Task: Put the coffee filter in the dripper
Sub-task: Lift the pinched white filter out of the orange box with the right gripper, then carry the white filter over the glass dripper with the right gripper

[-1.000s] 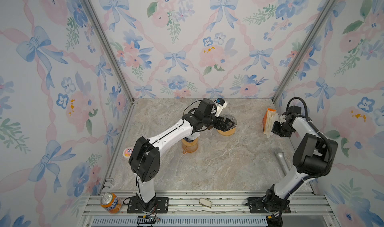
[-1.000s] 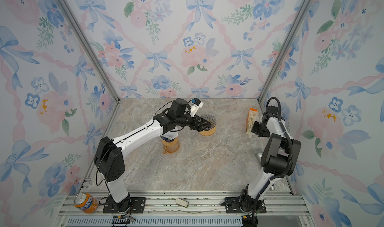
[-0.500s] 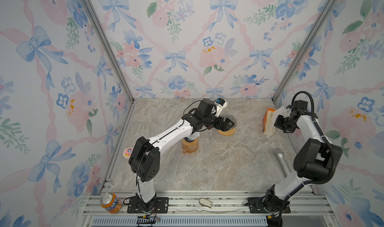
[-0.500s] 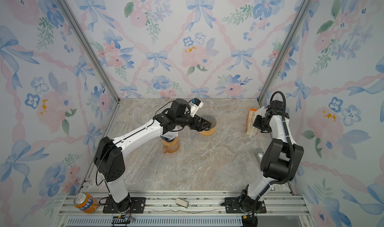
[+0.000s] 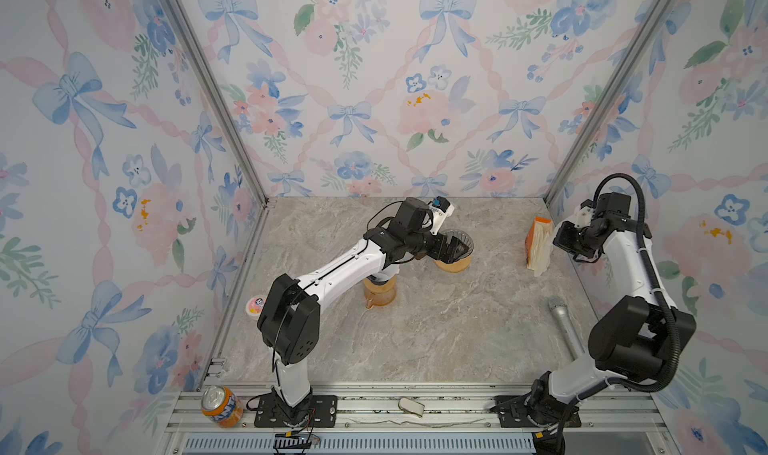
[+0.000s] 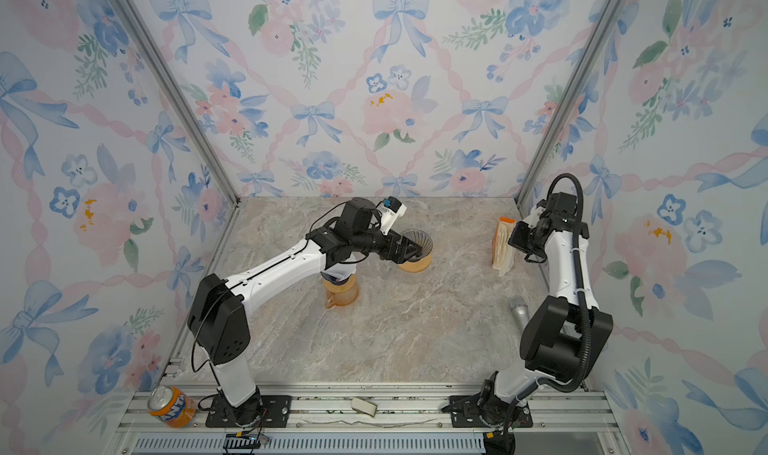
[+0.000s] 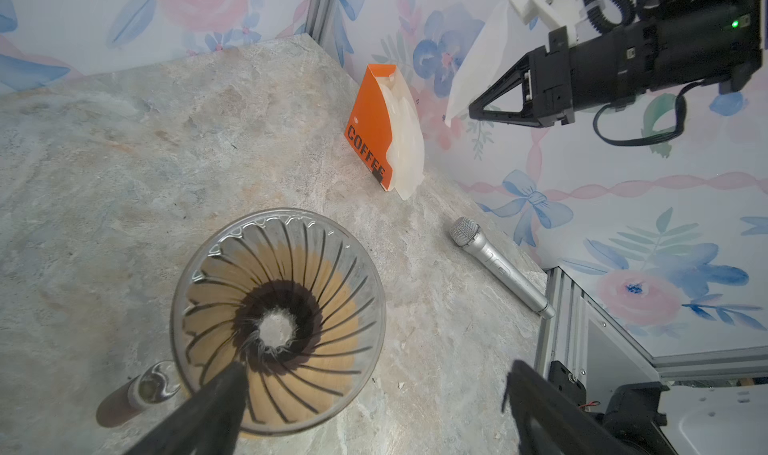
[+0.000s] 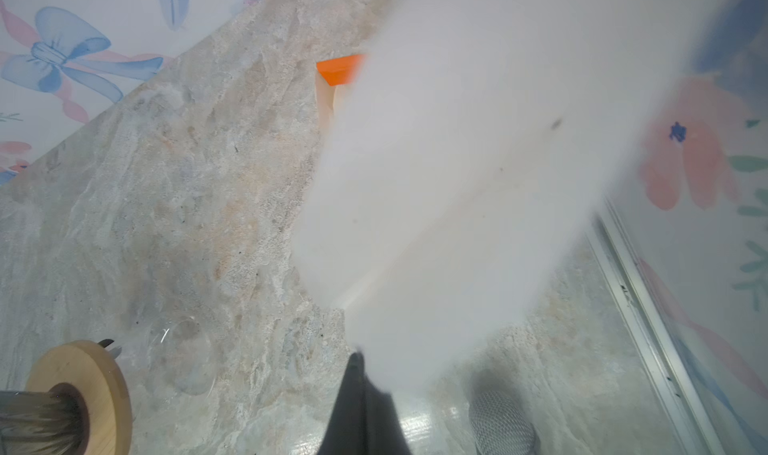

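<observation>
Right gripper (image 5: 559, 236) clamped on white paper coffee filter (image 7: 473, 58), mid-right in both top views, beside orange filter box (image 5: 533, 232). Left gripper (image 5: 456, 249) wide open, empty, over clear ribbed glass dripper (image 7: 332, 266).

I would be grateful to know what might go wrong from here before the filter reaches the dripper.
1. The right gripper pinches the coffee filter only at one edge; the limp sheet hangs free and may slip or fold.
2. The open left gripper straddles the rim of the dripper, one finger over its mouth, so it may block the filter or meet the right gripper.
</observation>
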`<state>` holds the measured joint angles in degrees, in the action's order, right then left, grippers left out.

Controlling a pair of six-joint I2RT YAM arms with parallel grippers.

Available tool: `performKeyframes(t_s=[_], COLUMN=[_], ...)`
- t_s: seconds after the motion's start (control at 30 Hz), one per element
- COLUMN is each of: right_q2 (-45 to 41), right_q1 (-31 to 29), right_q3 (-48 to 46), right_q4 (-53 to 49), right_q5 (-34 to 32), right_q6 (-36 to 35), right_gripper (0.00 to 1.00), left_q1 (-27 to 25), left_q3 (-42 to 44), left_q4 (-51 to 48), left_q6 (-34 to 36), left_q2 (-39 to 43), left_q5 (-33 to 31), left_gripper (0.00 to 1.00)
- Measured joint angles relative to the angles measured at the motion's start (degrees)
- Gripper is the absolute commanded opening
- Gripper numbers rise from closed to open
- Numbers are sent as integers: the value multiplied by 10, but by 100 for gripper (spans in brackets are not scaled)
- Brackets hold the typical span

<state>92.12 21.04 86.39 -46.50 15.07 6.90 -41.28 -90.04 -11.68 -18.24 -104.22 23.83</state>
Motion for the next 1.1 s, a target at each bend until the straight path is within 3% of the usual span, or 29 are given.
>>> performKeyframes(t_s=[0.5,1.1], right_q2=[-23,-17], right_q1=[-38,-185], right_q3=[57,171], right_q4=[-51,-175], right_q5=[115,235], right_q6=[1,-33], right_gripper=[0,0], left_q1=[-4,22], left_q3=[-2,44], left_q4=[-2,-17], left_q6=[0,26], left_q2=[5,101], left_q5=[-14,-47], left_gripper=[98,98])
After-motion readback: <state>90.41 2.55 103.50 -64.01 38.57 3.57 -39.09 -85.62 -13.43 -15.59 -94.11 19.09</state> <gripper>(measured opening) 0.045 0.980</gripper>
